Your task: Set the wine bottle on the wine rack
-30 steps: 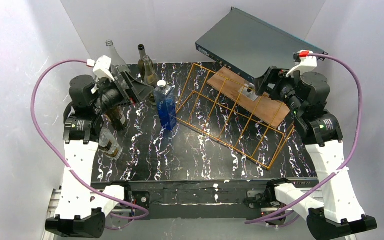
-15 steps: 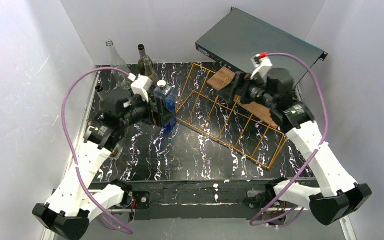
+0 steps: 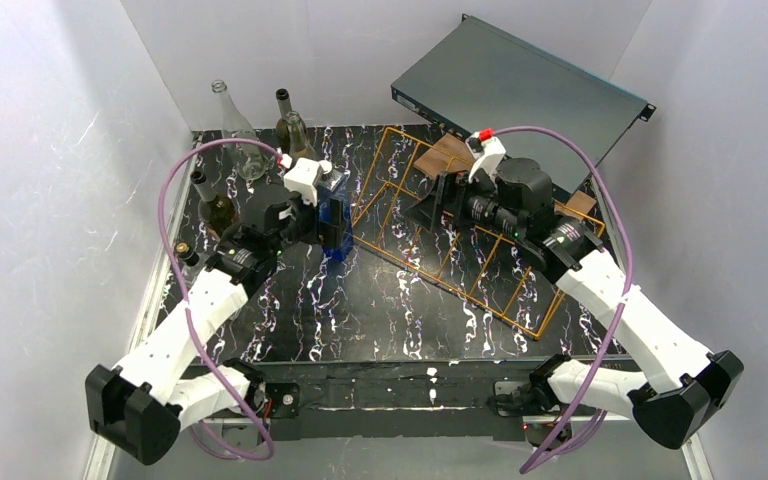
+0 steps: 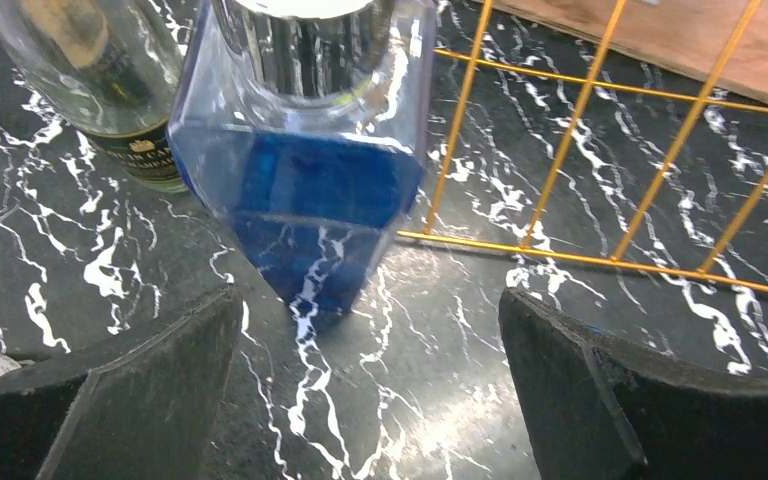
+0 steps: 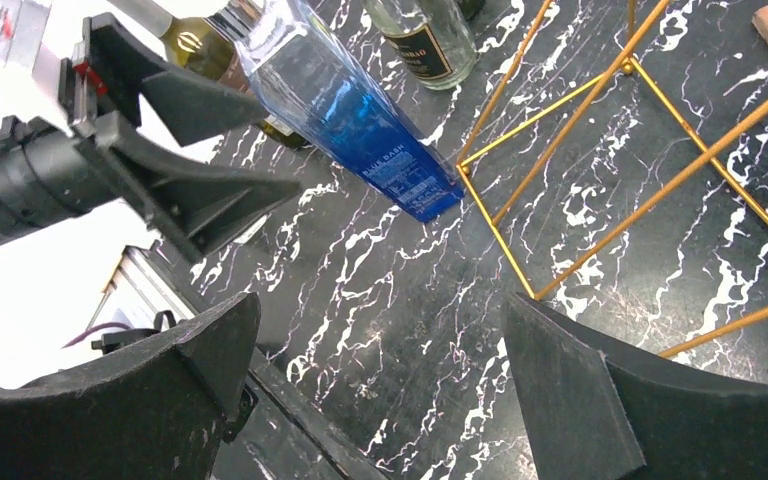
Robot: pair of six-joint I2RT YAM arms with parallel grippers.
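- The left gripper [image 4: 368,325] has its jaws spread wide and grips nothing. Both black fingers [image 4: 140,370] point at the blue bottle [image 4: 300,170], which stands just ahead of them. I see no contact.
- The right gripper [image 5: 380,320] is just as wide open and empty. It hangs over the left part of the wine rack [image 3: 440,284] and faces left towards the bottle.
- The blue bottle stands upright on the black marbled table [image 3: 360,310], just beside the left end of the rack and not on it.
- The rack lies on the table, running from far left to near right. A brown wooden board [image 3: 445,155] lies under its far side, and a dark flat box [image 3: 520,85] leans behind that.
- Several other glass bottles [image 3: 225,110] stand at the far left of the table.
- A second ago the left gripper was further left, among those far-left bottles. It has since swung right to the blue bottle.
- The right gripper was over the board at the far right and has come left across the rack.
- Bottle and rack are where they were.
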